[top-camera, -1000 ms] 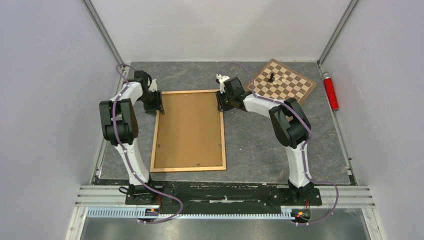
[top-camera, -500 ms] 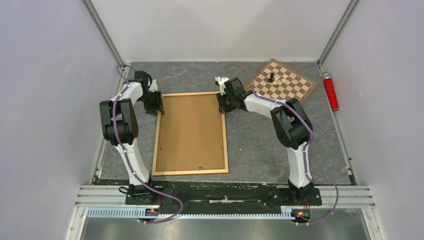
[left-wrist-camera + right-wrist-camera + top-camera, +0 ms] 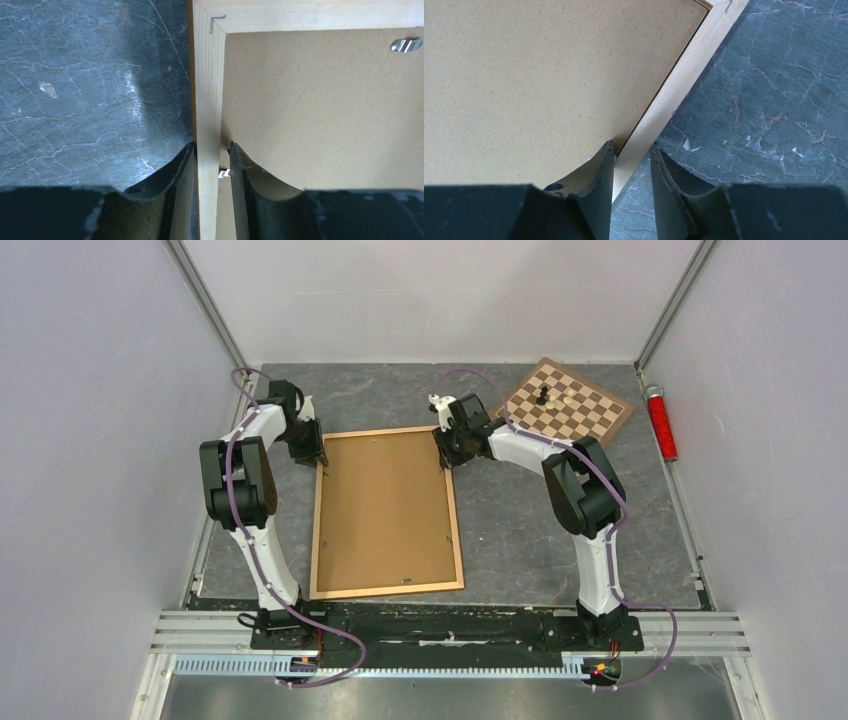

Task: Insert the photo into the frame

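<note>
Narrower than a second ago, the fingers of the left gripper straddle the left rail of the thin, light-brown wooden rectangular frame. The outer finger touches the wood and the inner one shows a sliver of gap, so I cannot tell whether the grip is firm yet. The right gripper pinches the opposite rail near its far corner.

Between the two arms the frame has slid nearer their bases, its near end swung toward the right arm's side. It lies back-up on the dark marbled table, with a plain brown backing board filling it. The photo is not visible anywhere; it may sit under the board.

The arms seem to be repositioning the frame, with the backing not yet opened.
</note>
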Controlling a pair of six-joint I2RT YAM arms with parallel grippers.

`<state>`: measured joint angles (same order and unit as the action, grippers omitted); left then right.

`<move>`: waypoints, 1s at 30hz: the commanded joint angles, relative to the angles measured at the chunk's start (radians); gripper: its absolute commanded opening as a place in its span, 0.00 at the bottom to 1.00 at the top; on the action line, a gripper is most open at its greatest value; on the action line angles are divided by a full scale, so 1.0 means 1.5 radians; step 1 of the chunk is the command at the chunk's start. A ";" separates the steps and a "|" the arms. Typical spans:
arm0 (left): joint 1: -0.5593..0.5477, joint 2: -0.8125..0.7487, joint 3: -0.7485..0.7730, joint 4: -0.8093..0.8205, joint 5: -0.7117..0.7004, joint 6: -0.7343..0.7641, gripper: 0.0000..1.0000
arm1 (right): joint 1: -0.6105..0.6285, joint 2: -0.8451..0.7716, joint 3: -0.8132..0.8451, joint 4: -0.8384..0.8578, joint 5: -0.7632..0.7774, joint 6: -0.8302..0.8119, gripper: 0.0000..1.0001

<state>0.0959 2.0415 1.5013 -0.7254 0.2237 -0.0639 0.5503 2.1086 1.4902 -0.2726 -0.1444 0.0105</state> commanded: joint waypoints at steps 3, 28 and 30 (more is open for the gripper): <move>0.005 -0.005 0.006 0.020 0.028 -0.023 0.30 | -0.013 0.013 0.020 -0.059 -0.024 -0.042 0.29; -0.002 -0.056 -0.149 0.203 0.105 -0.222 0.02 | -0.040 0.029 0.046 -0.151 -0.034 -0.117 0.50; -0.002 -0.057 -0.153 0.207 0.099 -0.225 0.02 | -0.040 0.033 0.050 -0.165 -0.041 -0.133 0.50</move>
<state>0.1081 1.9587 1.3075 -0.4759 0.3439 -0.2844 0.4885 2.1239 1.5463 -0.3950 -0.1879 -0.1165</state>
